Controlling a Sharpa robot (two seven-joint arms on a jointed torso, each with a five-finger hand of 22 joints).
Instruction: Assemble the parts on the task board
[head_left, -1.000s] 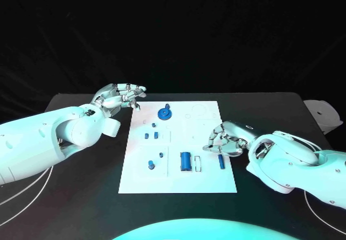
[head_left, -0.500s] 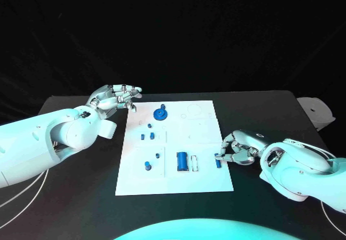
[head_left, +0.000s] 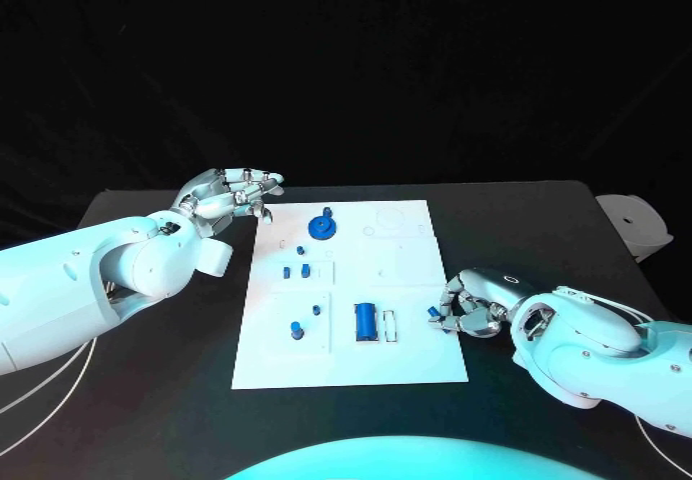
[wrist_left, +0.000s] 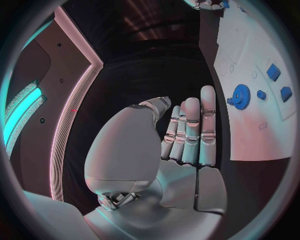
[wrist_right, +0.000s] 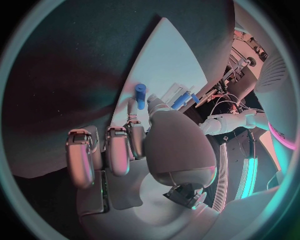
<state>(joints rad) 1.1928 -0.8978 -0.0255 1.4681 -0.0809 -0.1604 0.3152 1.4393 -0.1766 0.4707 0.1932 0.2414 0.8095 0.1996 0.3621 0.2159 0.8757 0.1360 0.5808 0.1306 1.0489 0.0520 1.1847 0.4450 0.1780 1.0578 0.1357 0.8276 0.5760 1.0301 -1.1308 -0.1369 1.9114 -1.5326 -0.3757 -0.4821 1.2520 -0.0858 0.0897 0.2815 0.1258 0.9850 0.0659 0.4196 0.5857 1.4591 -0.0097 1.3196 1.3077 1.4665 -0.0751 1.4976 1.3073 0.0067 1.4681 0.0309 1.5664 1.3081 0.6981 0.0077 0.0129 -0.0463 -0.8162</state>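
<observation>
The head camera looks down from above onto the black table (head_left: 159, 395), far enough off to take in the whole white task board (head_left: 353, 330) and both arms coming in from either side. The left wrist camera sits close behind the left hand (wrist_left: 187, 135), facing along its palm toward the board's far corner, where the blue gear (wrist_left: 240, 94) lies (the same gear (head_left: 326, 229) the head view shows at the board's far end). The right wrist camera rides just behind the right hand (wrist_right: 134, 140), facing along its fingers across the board's edge; the blue peg (wrist_right: 140, 95) at its fingertips also shows from overhead (head_left: 434, 313).
</observation>
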